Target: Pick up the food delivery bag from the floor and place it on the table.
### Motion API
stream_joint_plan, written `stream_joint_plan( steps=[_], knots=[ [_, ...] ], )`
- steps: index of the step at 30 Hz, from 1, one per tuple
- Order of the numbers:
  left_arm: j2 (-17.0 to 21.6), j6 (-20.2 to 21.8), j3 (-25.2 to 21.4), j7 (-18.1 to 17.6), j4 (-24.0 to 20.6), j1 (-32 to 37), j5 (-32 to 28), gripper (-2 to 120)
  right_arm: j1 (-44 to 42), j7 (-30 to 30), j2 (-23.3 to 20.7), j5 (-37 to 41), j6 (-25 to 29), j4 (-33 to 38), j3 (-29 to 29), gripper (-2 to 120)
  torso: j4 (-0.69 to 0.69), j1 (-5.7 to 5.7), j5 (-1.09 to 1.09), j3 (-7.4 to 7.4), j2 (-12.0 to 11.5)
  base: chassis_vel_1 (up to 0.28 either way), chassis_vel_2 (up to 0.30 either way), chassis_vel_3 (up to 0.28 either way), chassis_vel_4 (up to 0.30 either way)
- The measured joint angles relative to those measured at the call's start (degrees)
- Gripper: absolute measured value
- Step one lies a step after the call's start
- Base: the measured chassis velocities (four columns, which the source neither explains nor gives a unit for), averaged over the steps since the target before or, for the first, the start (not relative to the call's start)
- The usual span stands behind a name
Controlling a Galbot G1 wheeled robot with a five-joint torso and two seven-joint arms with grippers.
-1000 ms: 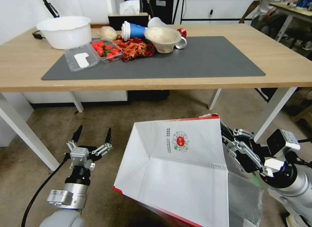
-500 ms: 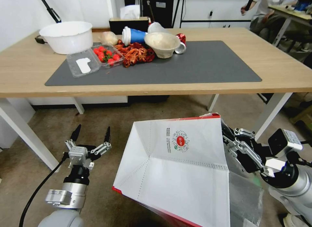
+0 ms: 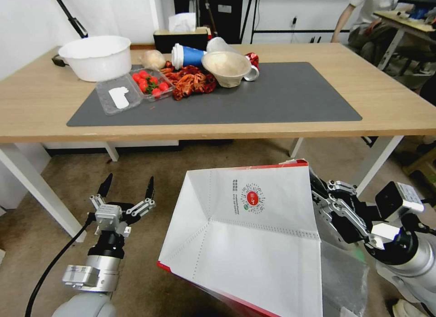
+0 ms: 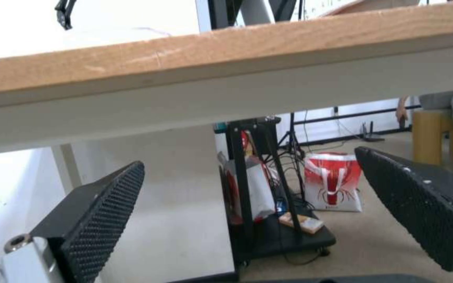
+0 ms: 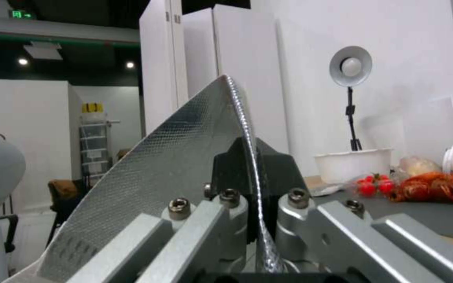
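Worn carpet floor (image 3: 150, 162) is stretching under a light-wood desk (image 3: 395, 103) with white legs, its dark grey mat (image 3: 281, 94) lying along the middle. Clutter is crowding the mat's far-left corner: a white tub (image 3: 96, 56), a clear tray of tomatoes (image 3: 150, 82), red crayfish (image 3: 190, 81), a blue cup (image 3: 187, 55) and a paper bowl (image 3: 227, 67). The mat's right half is lying bare.

The food delivery bag (image 3: 245, 235) is hanging off the floor in front of the desk's near edge, its held rim above desk height, tilted with its white panel and red logo facing up. The right tool (image 3: 328, 203) is clamped on the bag's rim at its right side; in the right wrist view the silver foil edge (image 5: 247, 157) is running pinched between the closed fingers. The left tool (image 3: 127, 192) is hovering with its 2 fingers (image 4: 100, 220) spread wide apart, holding nothing, low near the desk's near-left leg and well apart from the bag.

Judging by this, the lift is underway and the bag needs to clear the near edge. Doing it well probably means raising it fully above the desk top before moving forward, keeping the thin rim from slipping, and aiming for the bare right half of the mat, away from the food.
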Motion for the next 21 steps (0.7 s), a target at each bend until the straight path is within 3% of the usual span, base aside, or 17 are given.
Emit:
stream_joint_plan(
  steps=[21],
  knots=[
    [-0.1, 0.43, 0.15, 0.19, -0.62, 0.05, 0.14, 100, -1.06, 0.11, -0.39, 0.69, 0.23, 0.78, 1.41, 0, 0.0, 1.82, 0.01, 3.36, 5.16, 0.0, 0.0, 0.0, 0.0]
  ],
)
